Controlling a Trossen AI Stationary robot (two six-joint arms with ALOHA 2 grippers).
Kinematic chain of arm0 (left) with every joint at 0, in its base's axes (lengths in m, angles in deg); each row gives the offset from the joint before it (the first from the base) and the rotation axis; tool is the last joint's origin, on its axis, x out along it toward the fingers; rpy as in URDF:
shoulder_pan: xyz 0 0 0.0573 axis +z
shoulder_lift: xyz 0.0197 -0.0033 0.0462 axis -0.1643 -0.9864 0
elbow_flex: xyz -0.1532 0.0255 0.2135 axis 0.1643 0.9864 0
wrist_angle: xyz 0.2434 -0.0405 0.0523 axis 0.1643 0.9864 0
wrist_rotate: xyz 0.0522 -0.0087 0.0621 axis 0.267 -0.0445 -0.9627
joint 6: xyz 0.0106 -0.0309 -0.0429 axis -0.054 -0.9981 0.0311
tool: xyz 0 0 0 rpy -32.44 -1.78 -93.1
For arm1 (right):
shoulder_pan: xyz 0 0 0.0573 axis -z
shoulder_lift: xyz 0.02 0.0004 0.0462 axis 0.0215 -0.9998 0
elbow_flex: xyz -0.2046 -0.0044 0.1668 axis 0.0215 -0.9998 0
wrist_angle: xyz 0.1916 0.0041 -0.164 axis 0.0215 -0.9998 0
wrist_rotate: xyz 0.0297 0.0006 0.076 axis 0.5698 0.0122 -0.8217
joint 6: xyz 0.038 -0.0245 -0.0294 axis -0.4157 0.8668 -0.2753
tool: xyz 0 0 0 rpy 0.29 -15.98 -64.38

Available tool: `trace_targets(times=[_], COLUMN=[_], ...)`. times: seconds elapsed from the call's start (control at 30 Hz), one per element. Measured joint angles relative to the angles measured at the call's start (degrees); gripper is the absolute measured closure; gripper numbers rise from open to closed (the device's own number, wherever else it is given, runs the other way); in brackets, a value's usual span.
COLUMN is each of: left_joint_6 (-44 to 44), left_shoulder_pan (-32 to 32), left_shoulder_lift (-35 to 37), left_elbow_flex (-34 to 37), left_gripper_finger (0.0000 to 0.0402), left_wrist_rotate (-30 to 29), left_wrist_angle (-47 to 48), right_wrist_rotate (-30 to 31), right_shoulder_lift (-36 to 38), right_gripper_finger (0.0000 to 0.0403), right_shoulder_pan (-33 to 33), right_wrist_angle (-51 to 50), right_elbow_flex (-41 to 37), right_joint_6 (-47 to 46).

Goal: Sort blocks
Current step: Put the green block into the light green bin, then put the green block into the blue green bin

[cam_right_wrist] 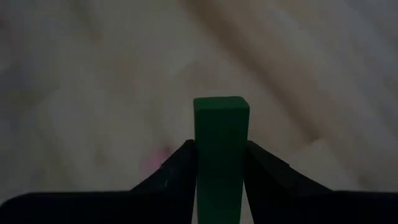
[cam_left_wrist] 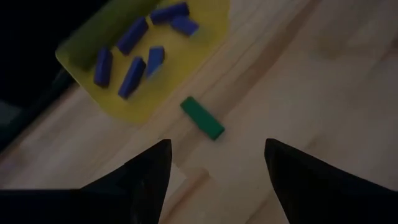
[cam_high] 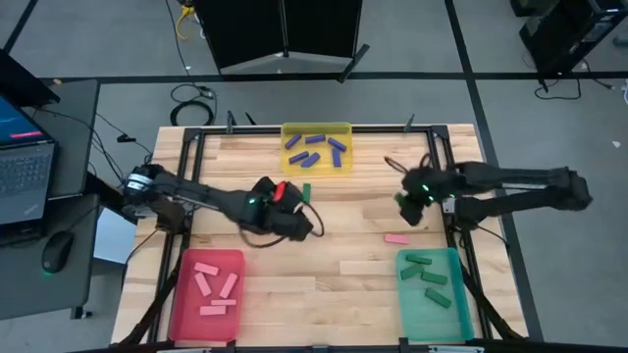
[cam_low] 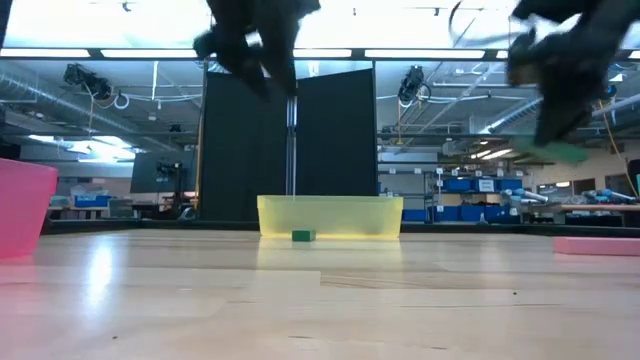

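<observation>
The right gripper [cam_right_wrist: 219,163], clenched on a small dark green flat block [cam_right_wrist: 221,143] standing lengthwise between its fingers, hung above the wooden table with the teal-green tray [cam_high: 461,314] nearest, toward the front.

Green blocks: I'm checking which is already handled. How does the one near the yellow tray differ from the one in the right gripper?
The loose green block lies flat on the table beside the yellow tray, touched by nothing; the held green block is clamped in the right gripper, off the table. The open left gripper points toward the loose one. Both are the same green and bar shape.
</observation>
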Motion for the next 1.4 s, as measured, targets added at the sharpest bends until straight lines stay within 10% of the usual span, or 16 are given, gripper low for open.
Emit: trace_targets(times=[0.27, 0.67, 1.0, 1.4], left_joint_6=[1.79, -1.96, -5.94, -10.82], left_shoulder_pan=[9.56, 14.49, 16.64, 16.74], left_shoulder_lift=[-8.91, -16.63, -16.59, -18.92], left_elbow_flex=[0.0, 0.0, 0.0, 0.02], left_gripper_finger=[0.0138, 0.0138, 0.0135, 0.0079], left_wrist_rotate=[9.96, 17.8, 17.03, 16.37], left_wrist_angle=[-2.03, -5.34, -10.43, -13.07], right_wrist_rotate=[-0.47, 1.58, 4.23, 9.28], right_shoulder_lift=[6.17, -8.25, -16.67, -15.58], right_gripper_finger=[0.029, 0.026, 0.0044, 0.0062], right_shoulder_pan=[-31.18, -63.71, -69.7, -70.02], right_wrist_angle=[-0.06, 7.89, 11.47, 15.52], right_elbow_flex=[0.0, 0.04, 0.13, 0.13], right_joint_6=[-15.05, -39.34, -44.33, -42.0])
